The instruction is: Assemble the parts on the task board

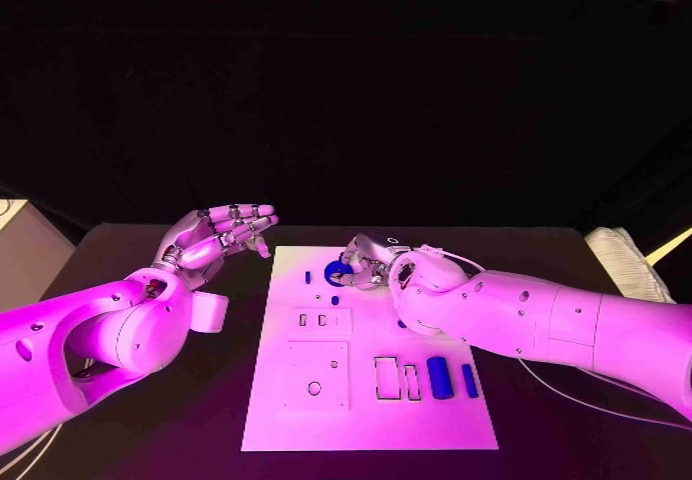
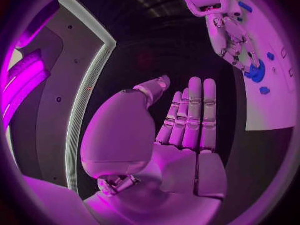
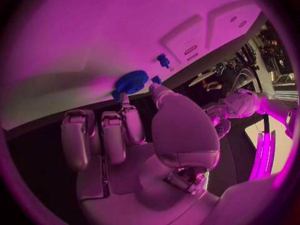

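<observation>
On the black desk [image 1: 173,400]: the white task board [image 1: 361,410] lies flat in the middle, its long side running away from the robot.
Task board: shallow recesses and slots show along its length; a strip along the edge nearest the robot is bare.
Right robot hand [image 1: 378,262]: reaches over the far end of the board, fingers pointing down at the blue gear [image 1: 339,270]; in the right wrist view a fingertip [image 3: 125,101] and the thumb tip touch the gear's rim, yet I cannot tell whether they truly grip it.
Left robot hand [image 1: 224,235]: raised above the desk just left of the board's far corner, fingers nearly straight and close together, holding nothing.
Blue gear: round and toothed, sitting at the far end of the board.
Blue blocks [image 1: 440,378]: two upright oblong parts, a wide and a narrow one, side by side near the board's right edge.
Small blue pegs [image 1: 335,299]: a few tiny parts near the gear, apart from it.
</observation>
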### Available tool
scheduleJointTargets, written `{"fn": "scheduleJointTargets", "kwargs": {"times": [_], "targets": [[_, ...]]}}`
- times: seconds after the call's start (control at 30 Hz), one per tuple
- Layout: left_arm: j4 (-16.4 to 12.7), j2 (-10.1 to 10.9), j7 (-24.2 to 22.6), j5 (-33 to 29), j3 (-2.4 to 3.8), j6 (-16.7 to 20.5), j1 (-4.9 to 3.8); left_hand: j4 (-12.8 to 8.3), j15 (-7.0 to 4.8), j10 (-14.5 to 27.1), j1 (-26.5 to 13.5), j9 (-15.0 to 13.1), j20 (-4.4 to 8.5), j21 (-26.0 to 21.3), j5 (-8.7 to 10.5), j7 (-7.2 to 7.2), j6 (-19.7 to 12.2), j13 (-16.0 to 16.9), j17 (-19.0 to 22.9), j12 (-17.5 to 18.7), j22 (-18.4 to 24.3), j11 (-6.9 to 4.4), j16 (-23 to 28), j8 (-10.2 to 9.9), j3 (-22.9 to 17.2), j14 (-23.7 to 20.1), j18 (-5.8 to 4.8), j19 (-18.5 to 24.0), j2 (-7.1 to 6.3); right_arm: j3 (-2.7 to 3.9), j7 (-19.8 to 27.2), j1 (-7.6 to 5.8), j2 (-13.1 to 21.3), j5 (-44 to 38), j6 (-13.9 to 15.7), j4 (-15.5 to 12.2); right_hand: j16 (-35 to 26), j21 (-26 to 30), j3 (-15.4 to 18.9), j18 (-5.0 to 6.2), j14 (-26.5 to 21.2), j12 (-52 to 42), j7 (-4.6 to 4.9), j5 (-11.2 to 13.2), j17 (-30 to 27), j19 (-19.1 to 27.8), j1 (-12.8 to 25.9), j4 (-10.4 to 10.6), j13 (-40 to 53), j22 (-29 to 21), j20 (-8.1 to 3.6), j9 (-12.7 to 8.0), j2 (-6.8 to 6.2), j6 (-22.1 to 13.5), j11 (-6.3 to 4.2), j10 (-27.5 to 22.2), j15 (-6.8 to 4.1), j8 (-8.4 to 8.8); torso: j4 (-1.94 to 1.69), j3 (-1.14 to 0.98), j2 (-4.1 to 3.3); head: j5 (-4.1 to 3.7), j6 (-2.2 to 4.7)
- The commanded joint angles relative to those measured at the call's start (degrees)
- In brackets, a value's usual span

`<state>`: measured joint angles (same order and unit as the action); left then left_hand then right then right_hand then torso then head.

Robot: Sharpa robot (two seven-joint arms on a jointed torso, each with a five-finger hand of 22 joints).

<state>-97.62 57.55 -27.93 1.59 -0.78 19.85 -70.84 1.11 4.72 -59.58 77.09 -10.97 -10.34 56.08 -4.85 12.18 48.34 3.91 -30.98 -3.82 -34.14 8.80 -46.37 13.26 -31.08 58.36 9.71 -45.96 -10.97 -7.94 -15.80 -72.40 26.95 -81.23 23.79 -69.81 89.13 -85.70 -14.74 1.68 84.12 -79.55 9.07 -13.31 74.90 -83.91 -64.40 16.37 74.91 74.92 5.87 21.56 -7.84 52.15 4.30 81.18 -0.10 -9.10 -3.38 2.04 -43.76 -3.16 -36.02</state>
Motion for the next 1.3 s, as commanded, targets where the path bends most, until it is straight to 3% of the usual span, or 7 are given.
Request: {"fn": "scheduleJointTargets", "kwargs": {"times": [0.03,0.33,0.6,0.87,1.07,1.2,1.3], "targets": [[-0.1,0.0,-0.2,-0.1,0.04,-1.0,-0.07,0.2,-0.02,0.3,-0.4,-0.1,-0.09,0.4,0.39,0.04,-0.3,0.0,0.1,0.0,-0.1,0.07,-0.4,-0.2,-0.2,-0.3,0.76,0.4,0.3,-0.32,0.8,0.44,0.4,1.9,-3.1,-0.1,0.2,-0.2,-0.3,-0.48,5.4,-0.2,-0.06,-0.2,13.2,-3.5,0.0,0.0,5.6,11.2,0.37,0.1,0.61,0.3,0.02,0.4,0.29,-0.15,0.08,-0.01,-0.01,0.07,0.03],[0.2,0.2,-0.3,-0.1,0.04,-0.9,-0.07,0.3,0.0,0.4,-0.4,-0.1,-0.11,0.4,0.38,0.07,-0.3,0.0,0.1,0.0,-0.1,0.09,-0.4,-0.2,-0.2,-0.3,0.76,0.5,0.33,-0.28,1.5,0.4,4.3,0.7,2.1,-3.1,0.2,-0.1,-1.0,-0.47,5.4,-0.1,-0.12,0.1,13.2,-3.5,-1.1,-0.7,5.5,11.2,0.24,0.0,-0.27,0.3,-0.08,0.3,0.17,-0.07,0.26,-0.14,0.1,0.09,0.35],[0.7,0.0,-0.2,-0.1,0.04,-1.2,-0.06,0.3,0.01,0.4,-0.5,-0.1,-0.12,0.4,0.38,0.07,-0.3,0.0,0.1,0.0,-0.1,0.1,-0.4,-0.2,-0.2,-0.3,0.76,0.5,0.35,0.05,9.2,-0.36,10.9,7.3,6.6,-8.0,0.0,0.6,-3.0,-0.29,5.3,0.3,0.12,1.5,12.7,-3.1,-4.6,-2.1,5.3,10.7,0.31,-0.3,-0.79,-0.2,0.1,-0.1,0.3,0.41,0.67,-0.44,0.52,0.22,0.68],[1.5,-0.5,-0.2,-0.1,0.01,-1.7,-0.01,0.3,0.04,0.5,-0.5,-0.1,-0.14,0.4,0.37,0.07,-0.4,0.0,0.2,0.0,-0.1,0.11,-0.3,-0.3,-0.2,-0.5,0.74,0.6,0.34,0.19,17.9,-1.91,19.9,17.2,2.2,-13.1,0.3,0.3,-6.1,-0.39,5.5,0.4,0.25,1.7,13.4,-3.3,-10.3,-5.9,5.3,11.1,0.35,-0.5,-2.6,0.2,0.14,-0.1,0.35,0.56,1.63,-0.98,1.14,0.12,0.91],[1.9,-0.9,-0.2,-0.1,-0.01,-2.1,0.02,0.3,0.05,0.5,-0.5,-0.1,-0.15,0.4,0.35,0.06,-0.4,0.0,0.2,0.0,-0.1,0.11,-0.3,-0.3,-0.2,-0.5,0.74,0.6,0.36,0.18,20.7,-2.2,24.5,18.5,-0.7,-13.7,0.5,-0.2,-7.3,-0.53,5.6,0.3,0.29,1.9,14.1,-3.6,-12.5,-7.7,5.4,11.5,0.38,-0.6,-3.85,0.5,0.15,0.1,0.37,0.64,2.21,-1.37,1.33,0.1,0.89],[2.1,-1.1,-0.1,-0.1,-0.03,-2.2,0.04,0.3,0.05,0.5,-0.5,-0.1,-0.15,0.4,0.35,0.06,-0.4,0.0,0.2,0.0,-0.1,0.11,-0.3,-0.3,-0.2,-0.5,0.74,0.6,0.36,0.16,21.4,-2.24,26.2,17.6,-2.2,-12.9,0.6,-0.4,-7.6,-0.58,5.7,0.4,0.31,2.2,14.4,-3.7,-13.2,-8.5,5.4,11.7,0.39,-0.7,-4.53,0.6,0.16,0.0,0.38,0.73,2.31,-1.59,1.41,0.02,0.62],[2.1,-1.2,-0.1,-0.1,-0.04,-2.3,0.06,0.3,0.05,0.5,-0.5,-0.1,-0.15,0.4,0.35,0.06,-0.4,0.0,0.2,0.0,-0.1,0.11,-0.3,-0.3,-0.2,-0.5,0.74,0.6,0.36,0.11,21.5,-2.21,27.0,16.5,-3.3,-12.3,0.6,-0.3,-7.6,-0.56,5.7,0.4,0.32,2.3,14.4,-3.7,-13.3,-8.6,5.3,11.7,0.39,-0.7,-4.73,0.5,0.18,0.0,0.39,0.76,2.26,-1.54,1.36,-0.09,0.41]]}}
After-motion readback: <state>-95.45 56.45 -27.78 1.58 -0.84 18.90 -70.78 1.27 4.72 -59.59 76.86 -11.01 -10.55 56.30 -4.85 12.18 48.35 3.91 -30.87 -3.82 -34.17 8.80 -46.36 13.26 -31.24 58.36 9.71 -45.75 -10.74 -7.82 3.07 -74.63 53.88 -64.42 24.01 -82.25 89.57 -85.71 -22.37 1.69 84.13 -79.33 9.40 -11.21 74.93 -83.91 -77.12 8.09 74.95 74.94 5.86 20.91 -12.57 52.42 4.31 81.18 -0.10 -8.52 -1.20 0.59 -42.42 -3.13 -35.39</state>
